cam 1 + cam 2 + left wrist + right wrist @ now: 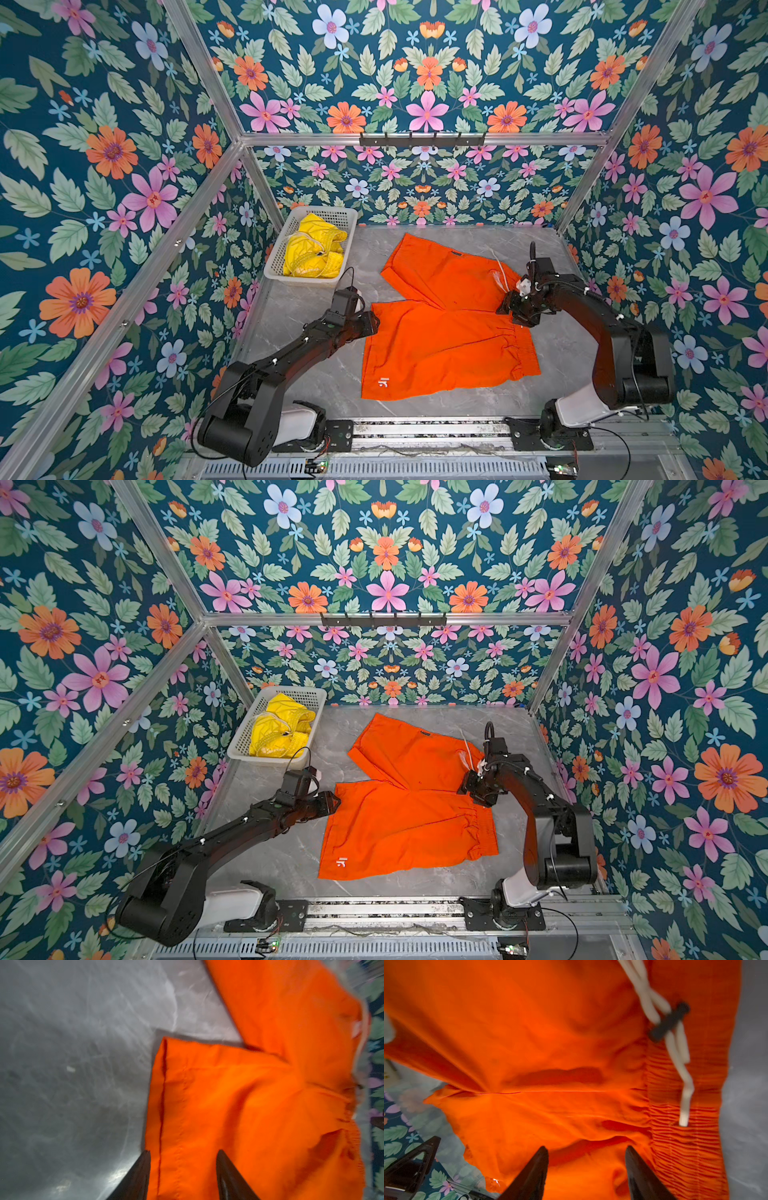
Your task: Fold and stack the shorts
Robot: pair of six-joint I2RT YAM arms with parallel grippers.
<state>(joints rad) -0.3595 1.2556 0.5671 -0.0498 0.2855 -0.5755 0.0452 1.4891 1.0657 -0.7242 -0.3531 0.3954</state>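
Top views: orange shorts [440, 332] lie spread flat on the grey table [311, 374], lower centre of frame, with the legs to the left and the waistband [523, 349] to the right.
Second pair: yellow shorts [311, 249] are bunched in the white basket [309, 280], upper left of the table, well apart from both arms.
Left pincer [371, 322]: sits at the upper left corner of the near leg. In the left wrist view [183, 1151] the jaws stand partly apart, straddling the hem [164, 1095], with nothing clamped.
Right pincer [509, 307]: sits over the waist end. In the right wrist view [586, 1147] the jaws stand apart above the cloth just beside the waistband, holding nothing.
Drawstring [675, 1047]: lies loose across the waistband, clear of the jaws.
Step, my reading: pinch the hem and the waist, then fold one half over the other. No fold is made yet.
To do it well: press down until one finger slides under the hem edge before shutting. Take both layers of the thin cloth. Keep the right jaws off the drawstring. Lift both ends level so the leg does not sag or twist.
Risk: a single-layer pinch, which would drag the cloth and give a crooked fold.
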